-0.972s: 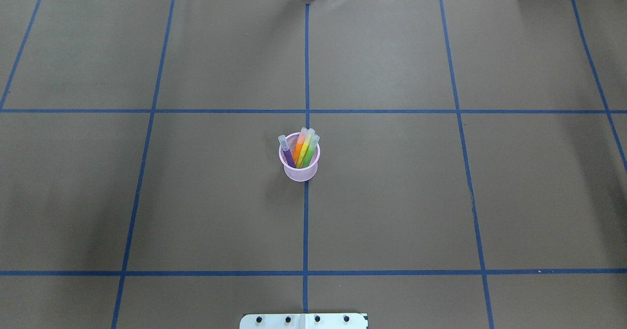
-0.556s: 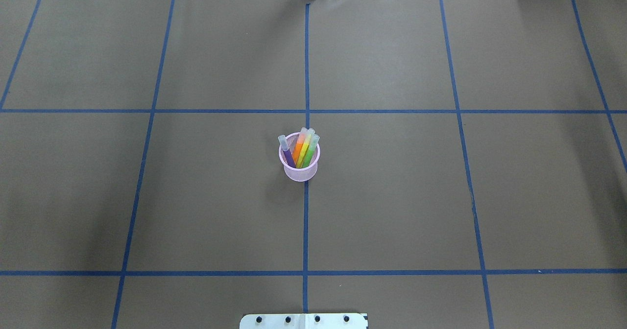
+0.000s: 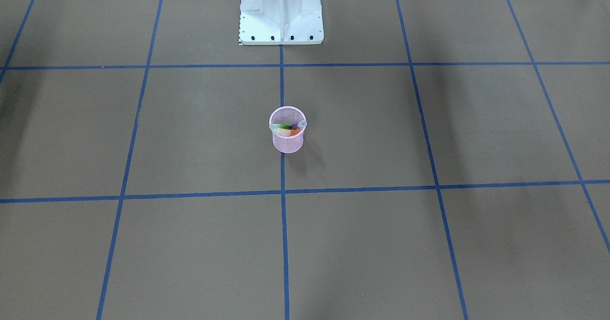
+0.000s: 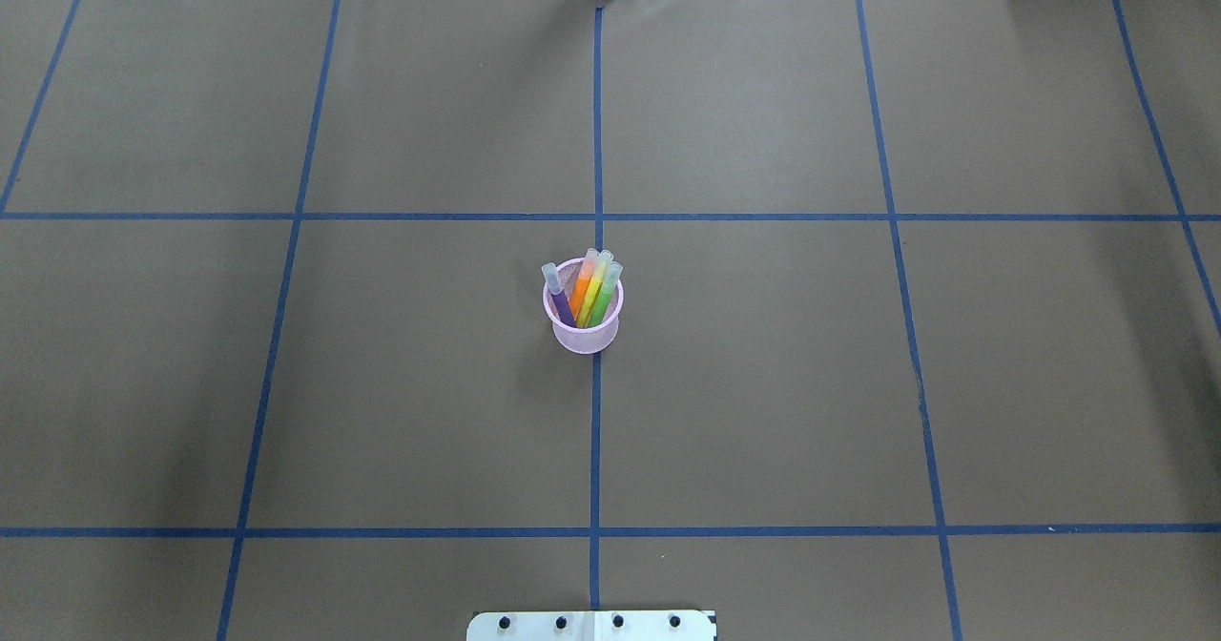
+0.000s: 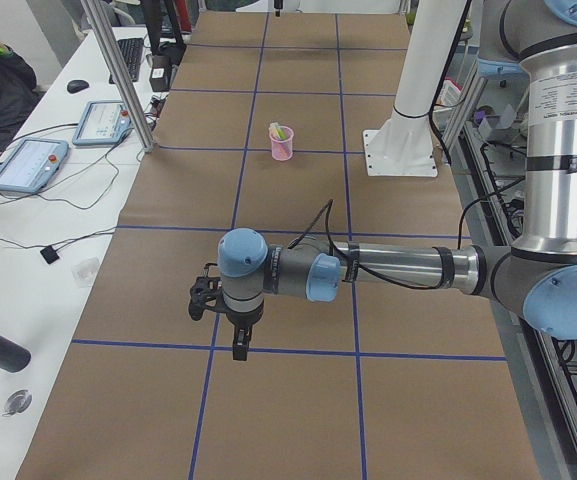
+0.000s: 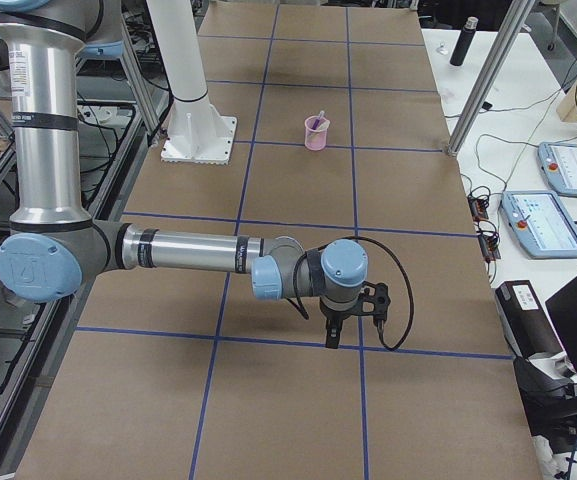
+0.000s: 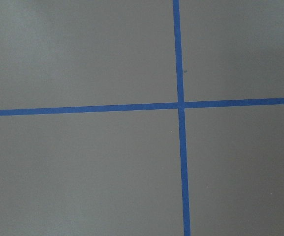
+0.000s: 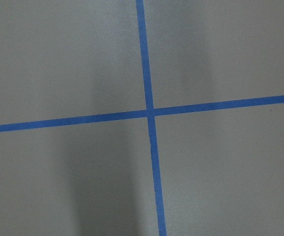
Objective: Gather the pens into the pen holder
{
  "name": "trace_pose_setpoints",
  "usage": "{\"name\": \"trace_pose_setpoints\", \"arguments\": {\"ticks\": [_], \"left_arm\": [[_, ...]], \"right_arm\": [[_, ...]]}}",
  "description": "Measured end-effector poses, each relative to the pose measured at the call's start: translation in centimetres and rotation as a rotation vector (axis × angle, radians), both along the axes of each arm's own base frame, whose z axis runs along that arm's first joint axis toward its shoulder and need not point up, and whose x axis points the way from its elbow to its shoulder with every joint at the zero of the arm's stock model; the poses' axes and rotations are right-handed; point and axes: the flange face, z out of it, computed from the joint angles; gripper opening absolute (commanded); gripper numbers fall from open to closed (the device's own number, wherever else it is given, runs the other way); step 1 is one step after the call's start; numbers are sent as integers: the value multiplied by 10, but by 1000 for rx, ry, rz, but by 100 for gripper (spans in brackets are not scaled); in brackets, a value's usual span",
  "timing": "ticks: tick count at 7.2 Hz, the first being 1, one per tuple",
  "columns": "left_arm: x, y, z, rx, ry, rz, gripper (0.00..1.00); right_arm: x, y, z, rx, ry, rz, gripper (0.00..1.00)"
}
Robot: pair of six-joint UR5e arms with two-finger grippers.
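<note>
The pink mesh pen holder (image 4: 584, 336) stands upright on the centre tape line; it also shows in the front view (image 3: 288, 141) and small in the side views (image 5: 282, 148) (image 6: 315, 135). The purple pen (image 4: 559, 302), orange pen (image 4: 582, 290) and green pen (image 4: 604, 298) stand inside it, caps up, with a yellow one between orange and green. My left gripper (image 5: 239, 350) hangs over the table's left end, far from the holder. My right gripper (image 6: 331, 338) hangs over the right end. Both show only in side views, so I cannot tell whether they are open or shut.
A white post stands at the table's near edge. Blue tape lines (image 4: 595, 431) grid the brown table; both wrist views show only a tape cross. Tablets (image 5: 28, 165) (image 6: 553, 220), cables and aluminium posts (image 6: 478, 90) line the operators' side.
</note>
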Motion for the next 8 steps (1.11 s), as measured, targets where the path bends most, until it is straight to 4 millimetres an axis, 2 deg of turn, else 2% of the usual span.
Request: {"name": "trace_pose_setpoints", "arguments": {"ticks": [3,8], "left_arm": [[-1,0,0,1,-3,-1,100],[0,-2,0,2,-4,-1,100]], "right_arm": [[0,3,-19,-25,-5,1,100],[0,4,-23,-26,-5,1,100]]}}
